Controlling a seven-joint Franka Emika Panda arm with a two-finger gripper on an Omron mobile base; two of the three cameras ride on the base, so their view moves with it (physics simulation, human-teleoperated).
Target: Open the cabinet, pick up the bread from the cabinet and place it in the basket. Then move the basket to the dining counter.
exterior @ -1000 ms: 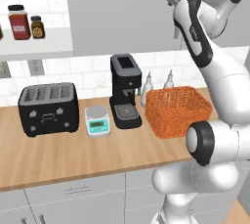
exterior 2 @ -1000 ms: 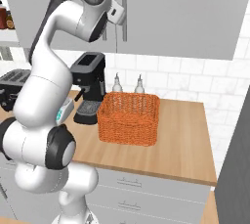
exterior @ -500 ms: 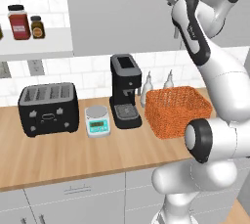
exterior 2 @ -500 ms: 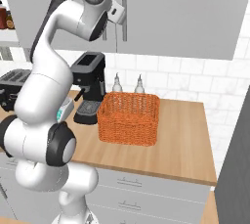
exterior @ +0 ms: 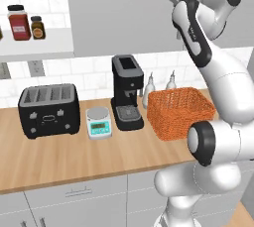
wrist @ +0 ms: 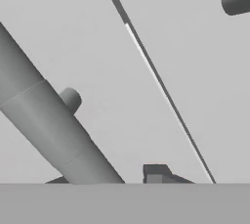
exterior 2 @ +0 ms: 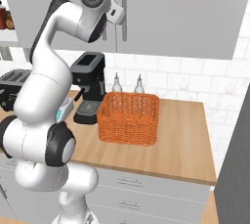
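The cabinet (exterior 2: 161,12), rigid and hinged, is being taken by its stiff bar handle (wrist: 49,125), lying between the jaws clamped on it.

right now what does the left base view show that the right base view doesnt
Left base view alone: more of the open shelf with two jars, and the small scale in full beside the toaster.
Right base view alone: the counter's bare right end.
Both share: the orange basket, the black coffee machine, the two bottles behind the basket, and the closed grey cabinet.
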